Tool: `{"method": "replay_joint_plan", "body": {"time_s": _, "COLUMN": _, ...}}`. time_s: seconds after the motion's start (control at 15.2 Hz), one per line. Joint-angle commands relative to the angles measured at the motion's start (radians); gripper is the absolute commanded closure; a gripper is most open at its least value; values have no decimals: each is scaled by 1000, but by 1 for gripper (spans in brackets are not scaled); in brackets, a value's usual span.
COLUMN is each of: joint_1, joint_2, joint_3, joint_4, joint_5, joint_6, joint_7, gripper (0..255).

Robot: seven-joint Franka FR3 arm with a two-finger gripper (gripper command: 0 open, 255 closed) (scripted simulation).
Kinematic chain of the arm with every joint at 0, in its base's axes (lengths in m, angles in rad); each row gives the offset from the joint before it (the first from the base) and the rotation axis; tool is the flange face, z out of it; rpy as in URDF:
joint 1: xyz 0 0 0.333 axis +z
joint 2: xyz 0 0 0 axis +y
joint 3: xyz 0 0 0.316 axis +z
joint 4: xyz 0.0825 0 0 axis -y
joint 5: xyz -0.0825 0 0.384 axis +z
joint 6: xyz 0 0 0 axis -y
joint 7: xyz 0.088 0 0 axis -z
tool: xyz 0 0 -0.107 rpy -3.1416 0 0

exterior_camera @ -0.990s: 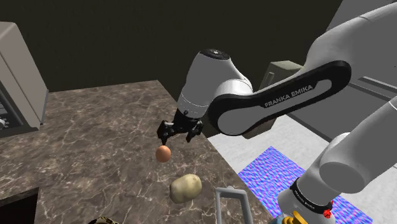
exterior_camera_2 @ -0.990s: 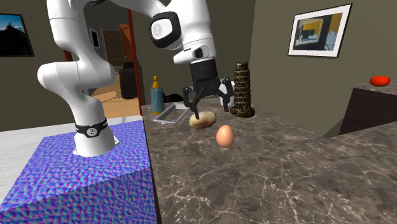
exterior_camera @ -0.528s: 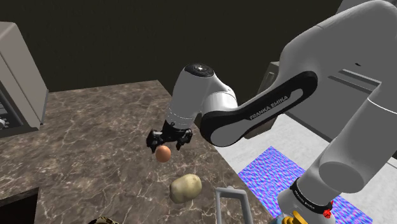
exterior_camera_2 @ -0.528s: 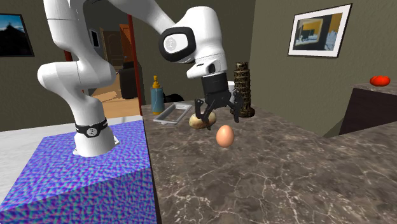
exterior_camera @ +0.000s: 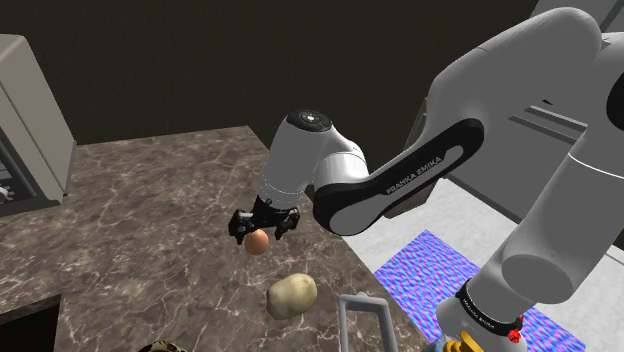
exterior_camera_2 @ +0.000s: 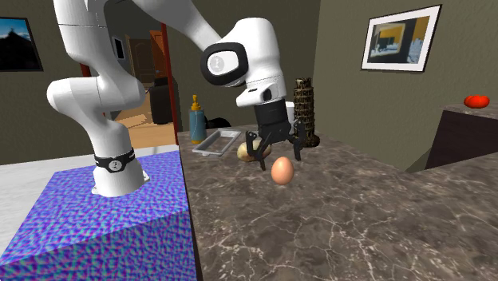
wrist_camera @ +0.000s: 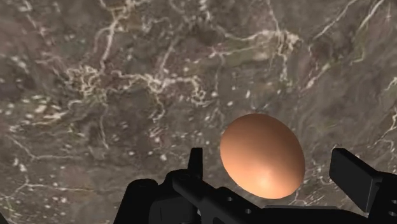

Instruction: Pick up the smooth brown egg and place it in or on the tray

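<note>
A smooth brown egg lies on the dark marble counter. My black gripper hangs just above it, open, with a finger on each side of the egg's top. In the wrist view the egg sits between the fingers of the gripper, nearer one finger, with a gap to the other. From the second exterior view the gripper stands over the egg. The grey tray lies near the counter's edge by the stand, and its rim shows low in the shoulder view.
A pale potato lies between egg and tray, partly behind the gripper as potato. A leaning tower model and a blue bottle stand beyond. A grey appliance sits at the shoulder view's left.
The gripper has swung toward the egg and come down, so its open fingers now flank the egg's top. The egg and potato have not moved.
</note>
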Motion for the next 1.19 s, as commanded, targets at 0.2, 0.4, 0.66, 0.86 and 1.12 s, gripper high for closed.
{"method": "replay_joint_plan", "body": {"time_s": 0.2, "joint_1": 0, "joint_2": 0, "joint_3": 0, "joint_4": 0, "joint_5": -1, "joint_6": 0, "joint_7": 0, "gripper": 255}}
{"method": "replay_joint_plan", "body": {"time_s": 0.4, "joint_1": 0, "joint_2": 0, "joint_3": 0, "joint_4": 0, "joint_5": -1, "joint_6": 0, "joint_7": 0, "gripper": 255}}
{"method": "replay_joint_plan", "body": {"time_s": 0.66, "joint_1": 0, "joint_2": 0, "joint_3": 0, "joint_4": 0, "joint_5": 0, "joint_6": 0, "joint_7": 0, "gripper": 255}}
{"method": "replay_joint_plan", "body": {"time_s": 0.86, "joint_1": -7, "joint_2": -23, "joint_3": 9, "joint_4": 7, "joint_5": 34, "joint_6": -22, "joint_7": -25, "gripper": 255}}
{"method": "replay_joint_plan", "body": {"time_s": 1.12, "joint_1": -16, "joint_2": -69, "joint_3": 20, "joint_4": 24, "joint_5": 98, "joint_6": -70, "joint_7": -72, "gripper": 255}}
